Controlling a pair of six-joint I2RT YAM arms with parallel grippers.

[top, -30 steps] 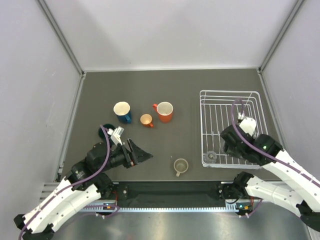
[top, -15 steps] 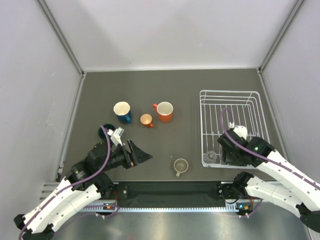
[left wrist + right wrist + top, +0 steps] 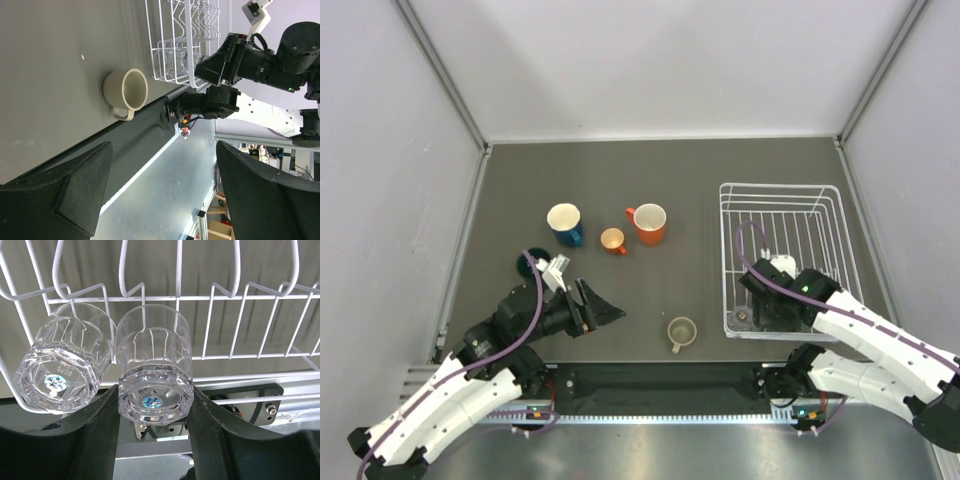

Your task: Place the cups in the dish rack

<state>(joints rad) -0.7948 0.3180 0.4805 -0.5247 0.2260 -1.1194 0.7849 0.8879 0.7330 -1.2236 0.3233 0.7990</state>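
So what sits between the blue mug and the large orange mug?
In the top view, the tiny orange cup stands between the blue mug and the large orange mug.

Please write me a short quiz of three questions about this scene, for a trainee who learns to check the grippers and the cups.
1. True or false: the right gripper grips a glass inside the rack.
2. What colour is the mug nearest the near edge of the table? A. blue B. beige C. orange
3. Fill in: the left gripper has its jaws ___.
Key: 1 true; 2 B; 3 open.
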